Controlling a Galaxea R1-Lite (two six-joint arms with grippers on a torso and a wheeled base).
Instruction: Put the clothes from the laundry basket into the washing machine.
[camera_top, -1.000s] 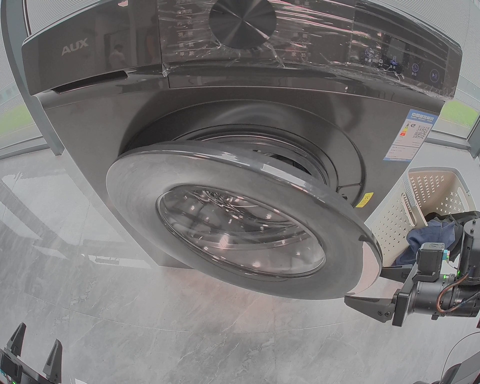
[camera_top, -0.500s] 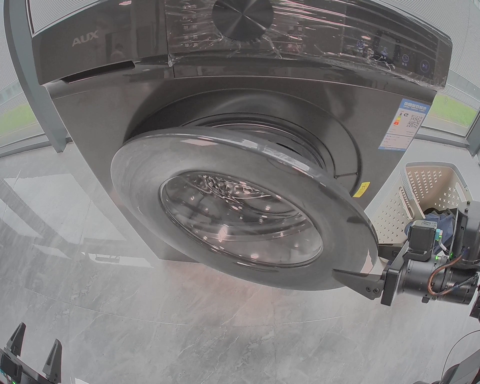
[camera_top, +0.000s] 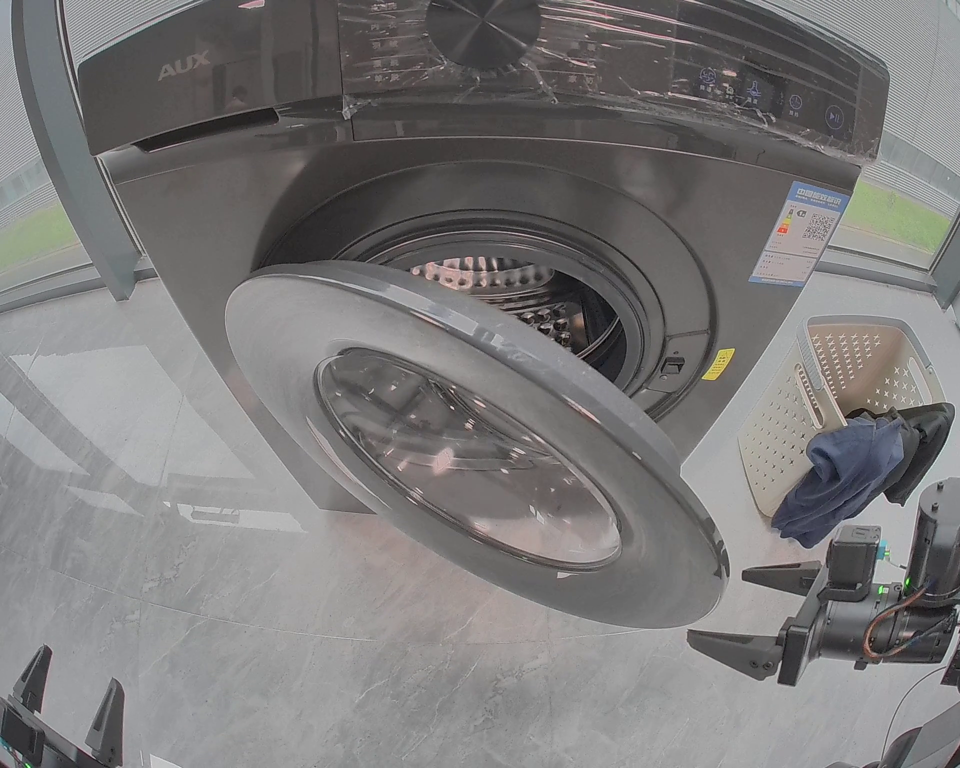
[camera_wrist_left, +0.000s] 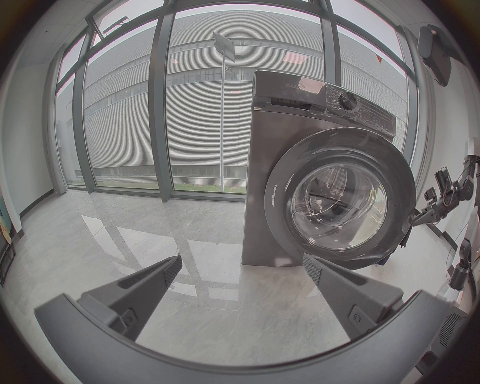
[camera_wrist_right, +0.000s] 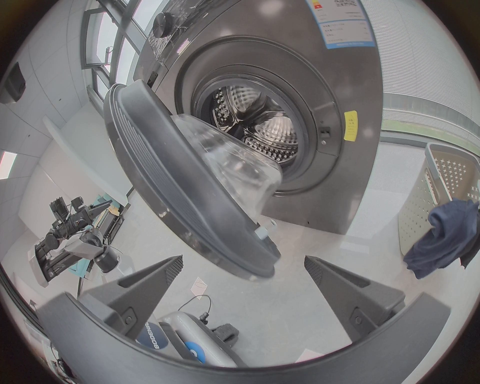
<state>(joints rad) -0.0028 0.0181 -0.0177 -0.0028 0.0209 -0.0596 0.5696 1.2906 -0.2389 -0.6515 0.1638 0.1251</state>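
A pale grey polished stone floor (camera_top: 300, 640) runs back to tall windows (camera_wrist_left: 125, 110) with dark frames, and against that stands the dark grey front-loading washing machine (camera_top: 200, 220), the landmark for everything here. Its round door (camera_top: 300, 330), with a domed glass centre, is swung partly open on the hinge at the machine's left, so the perforated steel drum (camera_top: 500, 280) shows behind the door's upper edge. No clothing can be seen in the visible part of the drum. On the floor near the machine's right side stands the cream perforated laundry basket (camera_top: 860, 365). The clothes are in it: a blue garment (camera_top: 840, 475) hangs over the basket's front rim and down its outer wall, with a black garment (camera_top: 925, 440) touching it on the side away from the machine. The right gripper (camera_top: 720, 608) sits in front of the machine, just beside the free edge of the open door and between the door and the basket, its two fingers spread and holding nothing. The left gripper (camera_top: 78, 670) is low and well out in front of the machine's left side, its fingers also spread apart and empty. On the machine's face a blue-and-white label (camera_top: 800, 235) sits right of the opening, a small yellow sticker (camera_top: 717, 364) below it, and a round dial (camera_top: 482, 30) on the top panel.
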